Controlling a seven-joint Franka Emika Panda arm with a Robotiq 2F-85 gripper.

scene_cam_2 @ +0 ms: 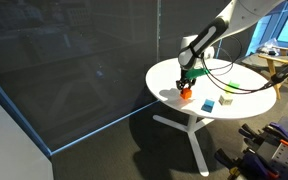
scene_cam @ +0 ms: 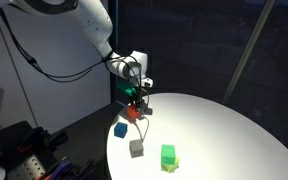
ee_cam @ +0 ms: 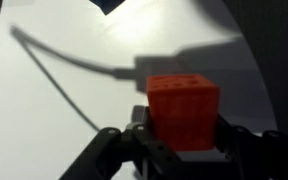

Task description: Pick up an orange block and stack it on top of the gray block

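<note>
**Five cubes, one arm, one round table: the orange one is in the claws**

One white round table (scene_cam: 234,120), and it is the biggest thing here, standing on a pale splayed base (scene_cam_2: 194,135). One white robot arm (scene_cam: 84,20) leans in over the table's edge, with a black cable (scene_cam: 29,55) looping off it.

Five small cubes, one of each colour. The orange block (scene_cam: 133,113) is right under the arm's tip at the table's rim. The blue cube (scene_cam: 121,129) is just beside it, also close to the rim. The gray block (scene_cam: 137,148) stands a little further along the same edge with its top bare. The green cube (scene_cam: 168,155), on top of a yellow one, is near the gray one but apart from it.

Dark panelled walls close in behind the table in both exterior views. Nothing stands between the orange block and the gray one except the blue cube, off to one side.

Now the gripper (scene_cam: 133,103). In the wrist view its dark fingers (ee_cam: 242,142) press in on either side of the orange block (ee_cam: 182,108), closed to about the cube's width. The block fills the gap between them, with a dotted face turned to the camera. In an exterior view the orange block (scene_cam_2: 185,96) is directly below the tool, near the table's edge. Whether it has cleared the tabletop I cannot quite tell.
</note>
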